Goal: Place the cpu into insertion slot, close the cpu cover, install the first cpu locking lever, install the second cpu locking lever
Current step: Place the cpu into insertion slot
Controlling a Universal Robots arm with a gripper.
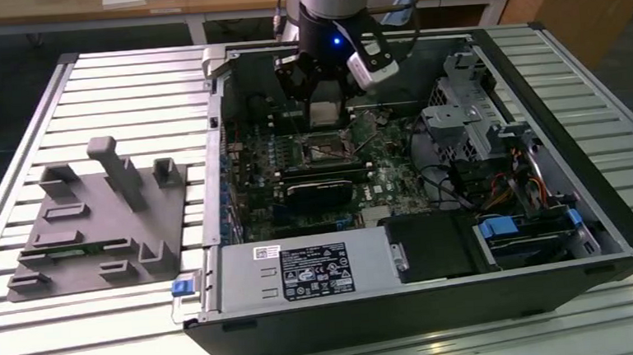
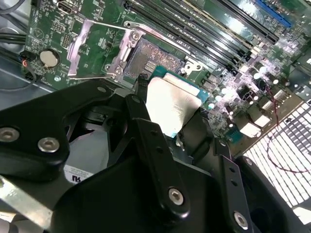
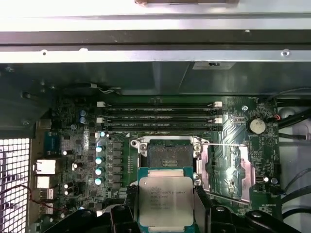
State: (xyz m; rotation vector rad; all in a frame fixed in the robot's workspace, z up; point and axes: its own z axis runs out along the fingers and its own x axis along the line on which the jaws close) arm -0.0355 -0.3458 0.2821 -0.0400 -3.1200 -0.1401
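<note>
"One cpu (image 3: 166, 203), and your hand (image 3: 165, 194) is clamped on it: in the first wrist view a dark finger (image 3: 203, 208) presses each side edge, and the pale metal face looks up at the camera."

"Where does that put it against the slot?"

"Near, but not in. You are holding the cpu just beside the slot (image 3: 167, 153), apart from it, with nothing seated. The slot's dark centre is bare inside its silvery rim."

"And the cover?"

"Open. The cover (image 3: 243, 167) lies back beside the slot, meeting its rim along one edge. The battery (image 3: 256, 126) sits past the cover, farther from the slot, and the memory slots (image 3: 160, 116) run along another side of the slot, close by."

"Does the second wrist view agree?"

"It does. You have the cpu (image 2: 172, 104) gripped between two fingers (image 2: 137, 109), the slot (image 2: 150, 60) shows uncovered just past its edge, and the cover (image 2: 77, 51) is laid away on the slot's far side, with green board (image 2: 48, 26) showing through its window."

"And from outside?"

"In the exterior view your hand (image 1: 325, 119) hangs inside the open case (image 1: 413, 312), above the board, and the slot (image 1: 329, 148) lies between your hand and a black card (image 1: 319, 185). The power supply (image 1: 300, 273) sits beyond the card from the slot. A grey fixture (image 1: 99, 224) stands on the counter (image 1: 123, 82) outside the case, well apart from the slot."
</note>
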